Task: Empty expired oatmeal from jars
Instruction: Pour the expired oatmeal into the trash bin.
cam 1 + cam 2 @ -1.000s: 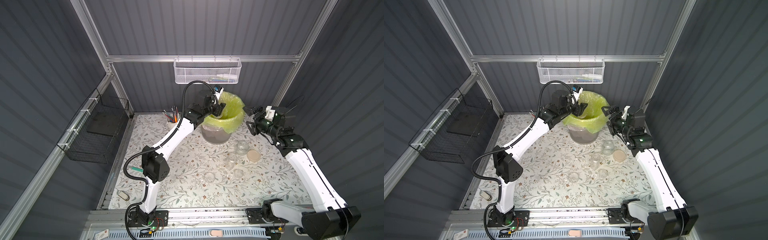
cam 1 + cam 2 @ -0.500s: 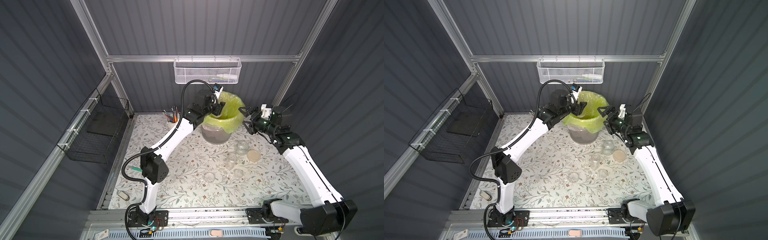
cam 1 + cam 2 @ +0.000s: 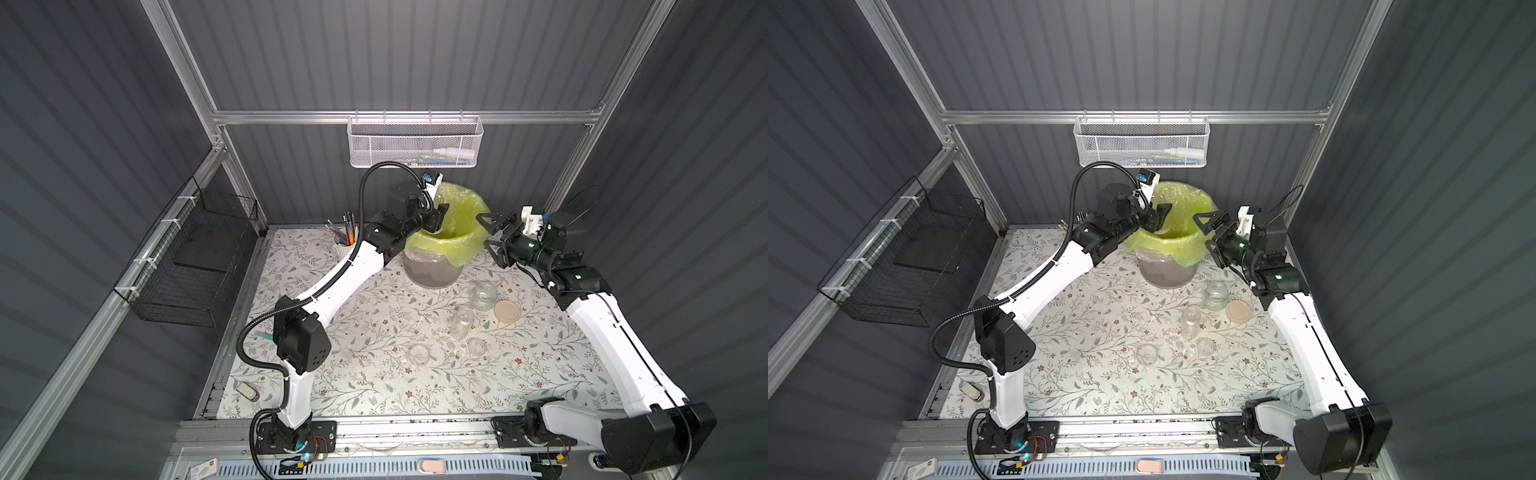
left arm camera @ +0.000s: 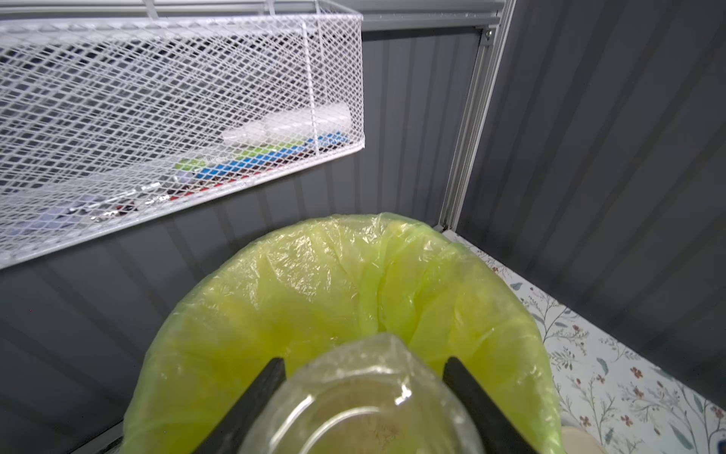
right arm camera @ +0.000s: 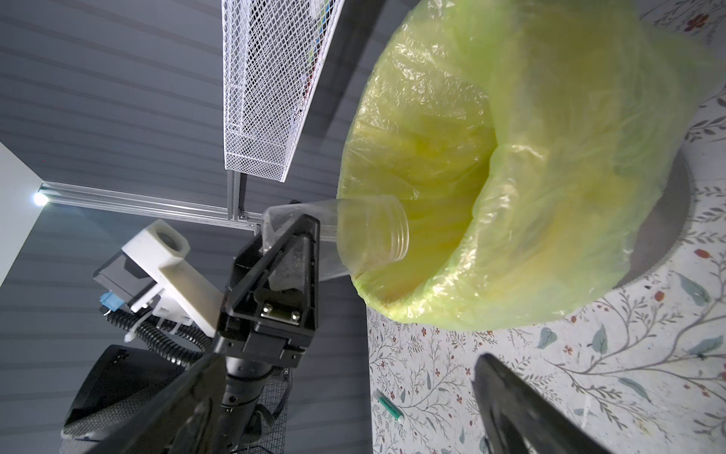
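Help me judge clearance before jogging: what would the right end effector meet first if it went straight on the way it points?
Most likely the yellow-green bag folded over the bin rim: the open right end effector points at its near side in both top views. Depth is unclear.

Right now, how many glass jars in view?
3. Held jar, tipped over the bin in the left gripper; squat jar beside the beige lid; taller jar by it. Two clear round pieces: maybe lids.
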Tool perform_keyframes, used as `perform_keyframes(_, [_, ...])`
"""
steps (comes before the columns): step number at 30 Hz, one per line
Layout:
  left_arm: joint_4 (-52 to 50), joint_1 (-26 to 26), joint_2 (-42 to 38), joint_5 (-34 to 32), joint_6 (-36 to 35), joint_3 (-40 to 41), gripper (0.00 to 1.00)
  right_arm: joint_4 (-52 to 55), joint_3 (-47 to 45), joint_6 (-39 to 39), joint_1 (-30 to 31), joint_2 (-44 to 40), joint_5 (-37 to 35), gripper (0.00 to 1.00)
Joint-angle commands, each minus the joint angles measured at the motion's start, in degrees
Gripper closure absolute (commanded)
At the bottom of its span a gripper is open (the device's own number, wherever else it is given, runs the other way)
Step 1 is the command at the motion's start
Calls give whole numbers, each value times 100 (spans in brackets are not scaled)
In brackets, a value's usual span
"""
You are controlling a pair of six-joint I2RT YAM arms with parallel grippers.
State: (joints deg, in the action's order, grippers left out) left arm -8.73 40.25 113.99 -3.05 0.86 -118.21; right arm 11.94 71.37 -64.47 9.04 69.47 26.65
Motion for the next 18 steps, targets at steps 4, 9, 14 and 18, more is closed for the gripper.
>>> perform_keyframes(4, [1235, -35, -223, -137, 1680, 71, 68, -662, -195, -878, 23, -74, 94, 1])
perform_keyframes(9, [1852, -27, -569, -363, 2738, 590, 71, -929, -28, -1302, 97, 44, 244, 1])
perform_keyframes(14, [2729, -9, -1056, -785, 4087, 1472, 71, -1210, 177, -1496, 308, 224, 202, 1])
perform_keyframes(18, [3126, 92, -1351, -944, 4776, 1916, 74, -1344, 364, -1644, 562, 453, 195, 1])
